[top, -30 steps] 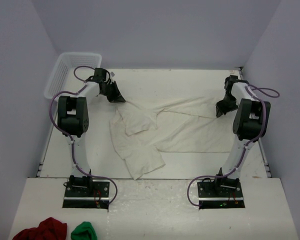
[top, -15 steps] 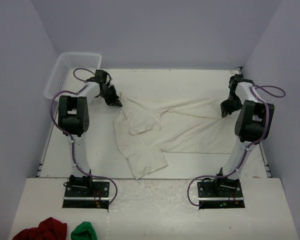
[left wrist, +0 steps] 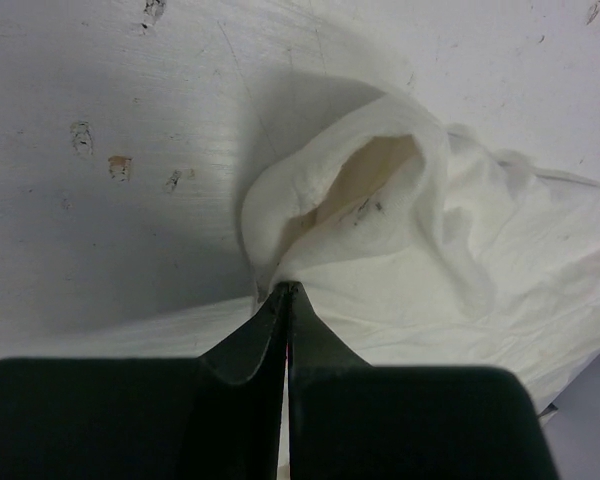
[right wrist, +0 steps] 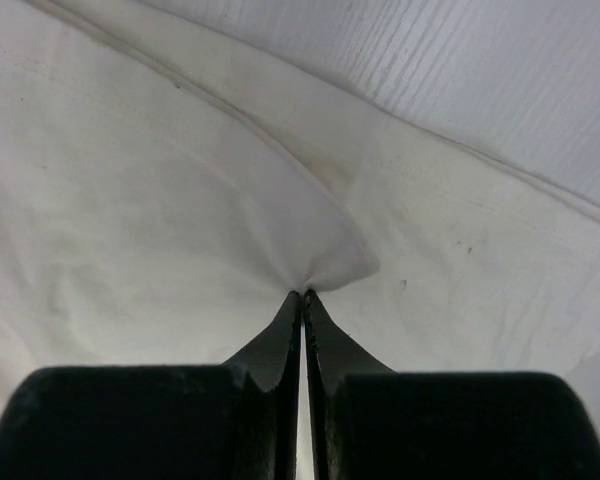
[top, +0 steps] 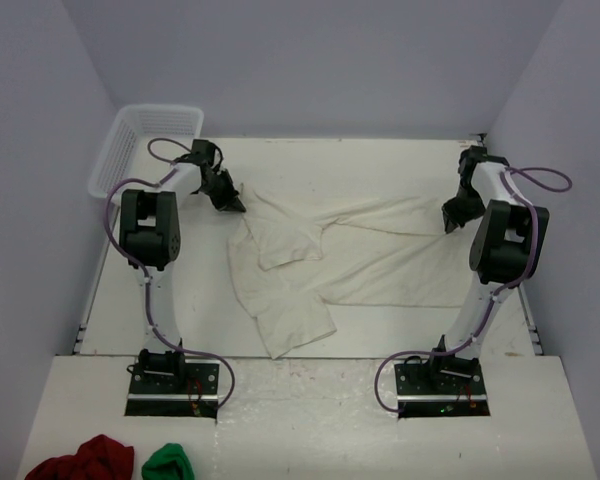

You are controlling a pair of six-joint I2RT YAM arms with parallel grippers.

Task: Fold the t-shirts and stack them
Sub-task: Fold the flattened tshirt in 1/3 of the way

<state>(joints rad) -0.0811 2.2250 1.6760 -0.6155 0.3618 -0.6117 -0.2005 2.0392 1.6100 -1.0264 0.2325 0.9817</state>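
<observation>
The left gripper (top: 230, 203) and right gripper (top: 451, 221) each pinch the t-shirt (top: 380, 268), partly folded over itself, spread right of the one basket (top: 120, 150). Since a second ago the right gripper moved farther from it.

The right claw (right wrist: 302, 293) comes up from the bottom edge, and its two dark fingers are pressed together with only a thin line between them. Between the tips they pinch a small fold of the off-white t-shirt (right wrist: 130, 200), so the cloth rises there into a little peak. A seam (right wrist: 230, 120) runs across the cloth from the upper left down to the right. A faint yellowish stain (right wrist: 332, 172) lies just beside it. The white table (right wrist: 460, 70) shows in the upper right corner.
</observation>
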